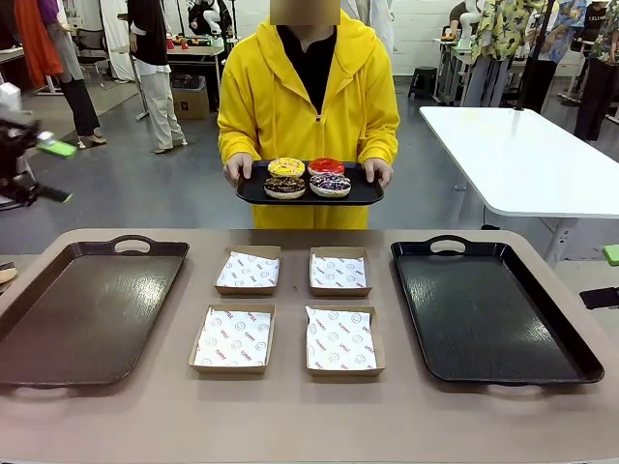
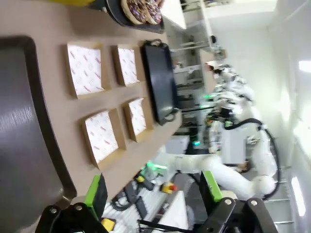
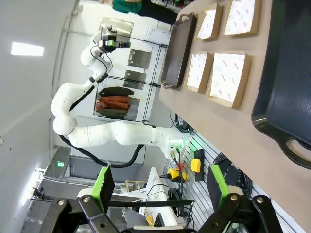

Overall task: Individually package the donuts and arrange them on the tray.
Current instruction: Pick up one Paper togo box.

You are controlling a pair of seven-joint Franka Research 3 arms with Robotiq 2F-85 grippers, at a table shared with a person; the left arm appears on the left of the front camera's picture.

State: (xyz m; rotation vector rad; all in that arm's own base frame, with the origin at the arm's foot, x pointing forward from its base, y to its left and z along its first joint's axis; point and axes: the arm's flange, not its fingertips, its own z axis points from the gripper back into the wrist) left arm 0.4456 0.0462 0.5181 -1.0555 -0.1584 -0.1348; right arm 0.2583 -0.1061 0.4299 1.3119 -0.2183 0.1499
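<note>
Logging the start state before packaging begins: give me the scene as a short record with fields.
donuts: four, together on a small black tray held by the person at the far side
boxes: four, paper-lined, in two rows mid-table, no donut in any
brown tray: robot's left, bare
black tray: robot's right, bare
left gripper: open, holding nothing
right gripper: open, holding nothing
</note>
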